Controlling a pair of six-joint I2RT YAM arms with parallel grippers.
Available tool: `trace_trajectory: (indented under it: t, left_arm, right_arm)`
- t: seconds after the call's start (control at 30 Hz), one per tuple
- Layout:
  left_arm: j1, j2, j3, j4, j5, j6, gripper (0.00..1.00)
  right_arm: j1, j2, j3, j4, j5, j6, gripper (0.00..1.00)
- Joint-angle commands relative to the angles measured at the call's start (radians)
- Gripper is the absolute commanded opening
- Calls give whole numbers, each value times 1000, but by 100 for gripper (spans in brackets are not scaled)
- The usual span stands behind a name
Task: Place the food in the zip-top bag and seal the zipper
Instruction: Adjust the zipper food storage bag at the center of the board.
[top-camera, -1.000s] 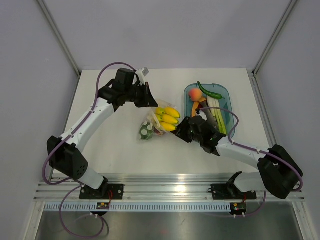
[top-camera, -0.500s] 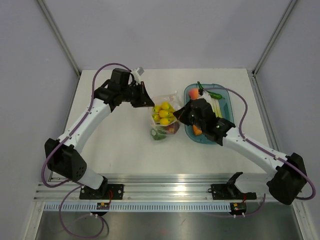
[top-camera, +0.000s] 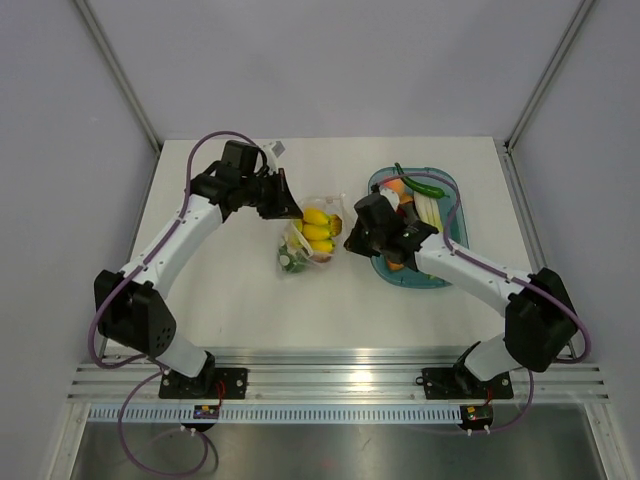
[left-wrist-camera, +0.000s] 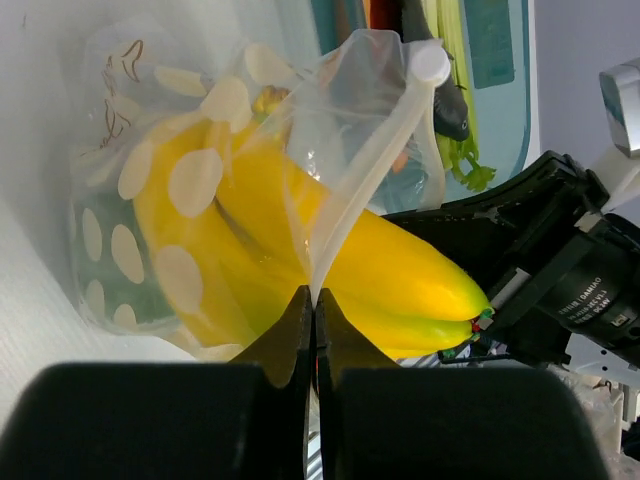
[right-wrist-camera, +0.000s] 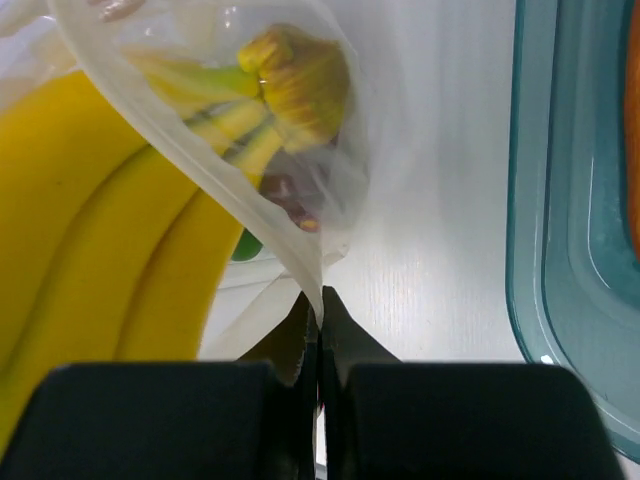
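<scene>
My left claw pinches the zipper, my right claw the zip-top bag's other lip, mid table. Banana bunch and green fruit are in. Food in the tray at three o'clock is left, mouth unsealed.

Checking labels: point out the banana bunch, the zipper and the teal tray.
banana bunch (left-wrist-camera: 400, 275), left wrist view, yellow body.
zipper (left-wrist-camera: 377, 165), left wrist view, mid strip.
teal tray (right-wrist-camera: 545, 200), right wrist view, side wall.
</scene>
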Motion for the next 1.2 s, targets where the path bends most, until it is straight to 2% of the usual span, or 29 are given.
trace_trajectory:
  t: [0.0,0.17,0.3,0.43,0.53,0.73,0.87,1.07,1.17]
  left_arm:
    - [-6,-70,67,-11,44,41,0]
    - [-6,-126,106,-22,29,47,0]
    - [-9,-83,-26,56,24,21,0]
    - [-23,21,-108,84,30,22,0]
    - [-25,29,-63,40,46,36,0]
    - [-29,-124,145,-34,72,30,0]
    - [-29,-157,124,-14,69,21,0]
    - [-36,-7,-63,34,46,22,0]
    - [-37,40,1,-31,55,41,0]
  right_arm:
    - [-4,-86,134,-23,-12,-59,0]
    - [-4,-154,196,0,-71,-92,0]
    - [-4,-113,104,19,-65,-73,0]
    - [-4,10,14,12,-61,-55,0]
    - [-4,-11,35,0,-69,-55,0]
    - [-4,-154,201,-79,-29,-99,0]
    - [-3,-188,198,-76,-22,-107,0]
    - [-4,-8,71,-43,-60,-90,0]
    - [-3,72,127,-97,-94,-99,0]
